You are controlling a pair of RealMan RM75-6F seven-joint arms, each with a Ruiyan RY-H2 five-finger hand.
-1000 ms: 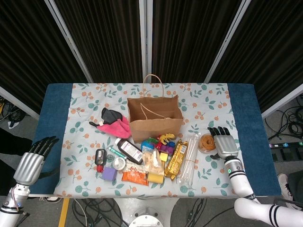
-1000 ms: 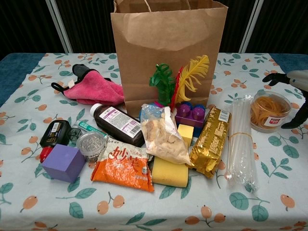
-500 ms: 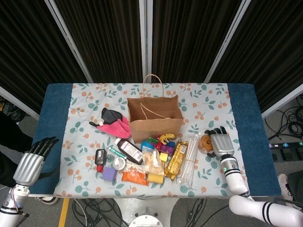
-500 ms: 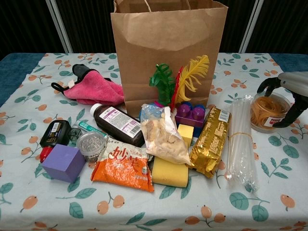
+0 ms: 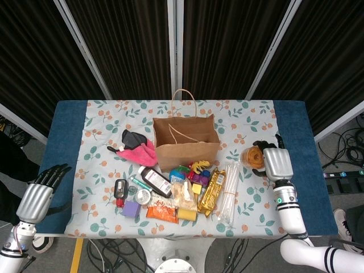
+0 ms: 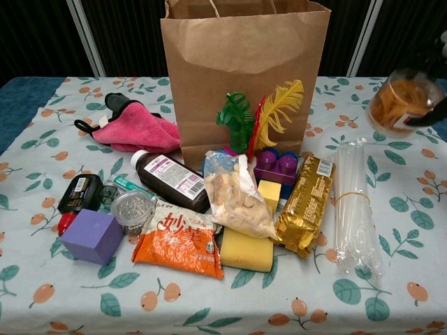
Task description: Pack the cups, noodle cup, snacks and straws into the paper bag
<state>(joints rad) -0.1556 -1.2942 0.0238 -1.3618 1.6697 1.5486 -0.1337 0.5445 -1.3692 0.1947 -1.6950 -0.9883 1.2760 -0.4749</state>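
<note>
Right hand [image 5: 277, 164]: closed around clear tub of rubber bands, now lifted off the tablecloth and tilted; half a second earlier seated on the cloth with fingers only curling round it. Grip judged secure, tub clear of the table in chest view.

Rubber band tub: in the air to the right of paper bag [image 5: 186, 140], well apart from the bag mouth; not yet over it. Next step judged: carry left and up over the rim, then lower in.

Straws [image 6: 355, 204]: clear bundle lying flat just below the lifted tub, slightly shifted since the lift, otherwise untouched.

Gold snack pack [image 6: 304, 204], orange snack pack [image 6: 181, 246], clear biscuit bag [image 6: 237, 195]: lying in the pile in front of the bag, unmoved.

Paper bag: upright, mouth open, handles up.

Left hand [image 5: 38, 192]: fingers spread, empty, resting off the table's left corner, unchanged.

Progress: first item in transit; remaining items unpacked.
</note>
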